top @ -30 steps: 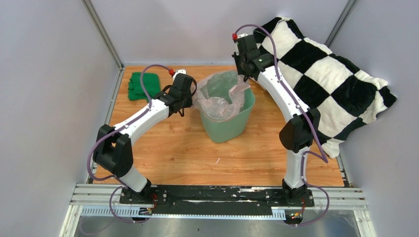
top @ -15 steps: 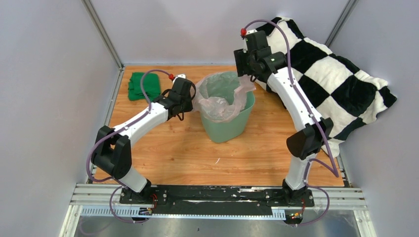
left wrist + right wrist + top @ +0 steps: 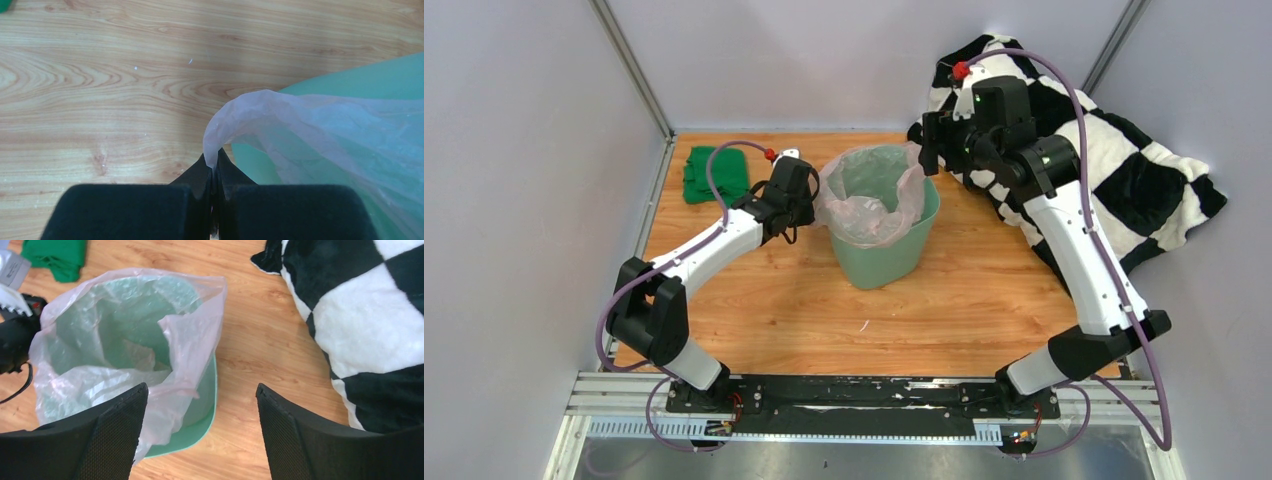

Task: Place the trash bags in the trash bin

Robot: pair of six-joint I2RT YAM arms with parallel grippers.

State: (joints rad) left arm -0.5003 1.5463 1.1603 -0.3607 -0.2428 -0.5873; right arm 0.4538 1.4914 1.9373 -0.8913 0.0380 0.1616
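The mint-green trash bin [image 3: 894,250] stands mid-table with the pale-pink trash bag [image 3: 869,205] lining its mouth. Part of the bag's edge hangs over the rim. My left gripper [image 3: 812,210] is at the bin's left rim, shut on a pinch of the bag's edge [image 3: 220,137]; the left wrist view shows the film between the closed tips of that gripper [image 3: 214,167], with the bin [image 3: 350,75] beside it. My right gripper [image 3: 927,150] hovers above the bin's far-right rim, open and holding nothing. In the right wrist view this gripper [image 3: 201,387] looks down on the bag [image 3: 125,340] and the bin [image 3: 202,412].
A black-and-white checkered cushion [image 3: 1114,170] leans in the back right corner, close behind my right arm, and also fills the right side of the right wrist view [image 3: 370,315]. A folded green cloth [image 3: 714,172] lies at the back left. Grey walls enclose the table.
My right gripper has opened and let go of the bag's right edge, then drawn up and to the right toward the cushion. The freed edge stands loose and leaves the bin's right rim bare. The left arm has held still.
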